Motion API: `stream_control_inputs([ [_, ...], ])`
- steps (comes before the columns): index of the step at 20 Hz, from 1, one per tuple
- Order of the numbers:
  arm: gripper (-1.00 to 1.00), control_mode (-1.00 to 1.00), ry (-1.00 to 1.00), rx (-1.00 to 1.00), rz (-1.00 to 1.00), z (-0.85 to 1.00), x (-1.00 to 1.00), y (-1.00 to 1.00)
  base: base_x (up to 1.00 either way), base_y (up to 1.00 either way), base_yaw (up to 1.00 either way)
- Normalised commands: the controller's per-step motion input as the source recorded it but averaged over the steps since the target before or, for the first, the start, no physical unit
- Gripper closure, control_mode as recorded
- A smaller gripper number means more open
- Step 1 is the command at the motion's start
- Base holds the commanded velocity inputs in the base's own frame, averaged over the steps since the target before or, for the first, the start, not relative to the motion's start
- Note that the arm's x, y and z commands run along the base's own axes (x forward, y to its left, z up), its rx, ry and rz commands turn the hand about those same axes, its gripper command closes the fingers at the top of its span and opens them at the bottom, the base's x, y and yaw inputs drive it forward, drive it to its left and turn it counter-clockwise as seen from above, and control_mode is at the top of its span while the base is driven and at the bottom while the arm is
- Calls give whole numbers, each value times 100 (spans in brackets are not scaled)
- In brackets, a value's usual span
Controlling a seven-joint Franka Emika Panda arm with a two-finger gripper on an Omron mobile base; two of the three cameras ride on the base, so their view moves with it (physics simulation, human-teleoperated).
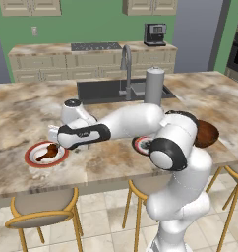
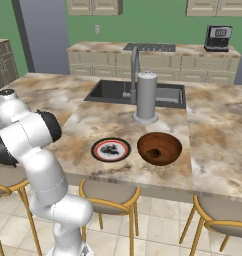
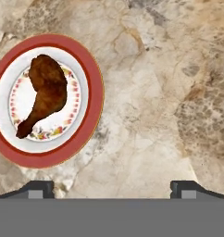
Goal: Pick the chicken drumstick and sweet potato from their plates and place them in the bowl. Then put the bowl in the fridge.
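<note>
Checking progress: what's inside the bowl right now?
In the right base view the bowl holds one small dark lump, likely the sweet potato. Its near inner wall is hidden by the rim.

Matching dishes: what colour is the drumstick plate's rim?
Broad red rim on the plate, clearest in hand view.

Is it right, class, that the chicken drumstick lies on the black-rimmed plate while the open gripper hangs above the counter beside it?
Not quite. The chicken drumstick lies on the red-rimmed plate, as the hand view shows. The rest stands: the open gripper hangs above the counter beside it.
</note>
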Motion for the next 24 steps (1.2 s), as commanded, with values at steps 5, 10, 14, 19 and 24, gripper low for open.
stream_control_inputs([
  [5, -100, -100, 0, -8, 0, -26, 35, 16, 0, 0, 0],
  [10, -100, -100, 0, -1, 0, -10, 35, 25, 0, 0, 0],
  [14, -100, -100, 0, 0, 0, -7, 28, 28, 0, 0, 0],
  [19, -100, -100, 1, -3, 0, -21, 31, 23, 0, 0, 0],
  [24, -100, -100, 0, -3, 0, -25, 34, 17, 0, 0, 0],
])
